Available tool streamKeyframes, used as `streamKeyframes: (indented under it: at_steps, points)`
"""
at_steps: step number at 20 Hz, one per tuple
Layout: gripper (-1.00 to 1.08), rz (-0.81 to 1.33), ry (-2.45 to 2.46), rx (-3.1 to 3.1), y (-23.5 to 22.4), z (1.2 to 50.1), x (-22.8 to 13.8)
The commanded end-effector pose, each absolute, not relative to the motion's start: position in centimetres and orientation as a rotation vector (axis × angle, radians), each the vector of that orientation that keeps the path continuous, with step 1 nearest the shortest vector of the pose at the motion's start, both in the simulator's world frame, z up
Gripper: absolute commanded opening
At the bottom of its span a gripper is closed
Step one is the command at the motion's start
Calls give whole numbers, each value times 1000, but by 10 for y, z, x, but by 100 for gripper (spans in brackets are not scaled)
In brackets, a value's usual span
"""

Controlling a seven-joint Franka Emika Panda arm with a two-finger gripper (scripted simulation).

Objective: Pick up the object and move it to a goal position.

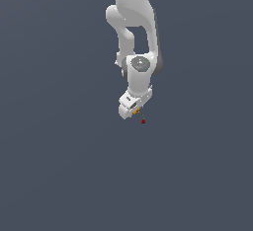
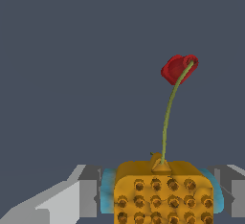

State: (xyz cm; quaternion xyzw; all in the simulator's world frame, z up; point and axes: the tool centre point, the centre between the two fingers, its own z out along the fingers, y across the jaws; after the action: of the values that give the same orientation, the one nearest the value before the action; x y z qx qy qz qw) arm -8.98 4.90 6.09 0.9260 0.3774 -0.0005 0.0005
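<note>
One flat slate-grey backdrop fills both views; no counter edge, wall or floor line can be told apart from it.

Arm (image 1: 133, 27): white Panda, enters from the top of the exterior view, upper links stacked roughly vertical w/ a darker grey band down the exterior view's right side. Wrist joint shows a round grey cap facing the camera. Below it the hand tilts, angled down toward the exterior view's left.

Gripper (image 1: 136, 110): closed onto the object (image 1: 135, 111), which shows in the exterior view as a tiny orange-yellow speck at the hand's lower end. In the wrist view the object (image 2: 162, 192) is a blocky orange-yellow lump w/ rows of small round studs, pinched between the two grey fingers (image 2: 88, 196); teal pads sit against both its sides. A thin olive stem rises from its top and curves to a dark red blob.

Object's flower head (image 1: 143, 121): very small dark red dot, just below the gripper and slightly toward the exterior view's right, near the orange-yellow speck but apart from it. A faint thin line runs between the two. The red blob in the wrist view (image 2: 179, 68) is that same flower head.
</note>
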Motion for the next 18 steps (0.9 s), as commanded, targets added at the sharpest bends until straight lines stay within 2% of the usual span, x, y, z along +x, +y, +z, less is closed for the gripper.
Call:
streamKeyframes:
  at_steps: [1, 18]
  points:
    - [-100, 0, 1184, 2908, 37, 78, -93]
    - [-100, 3, 1188, 2911, -66, 225, -122]
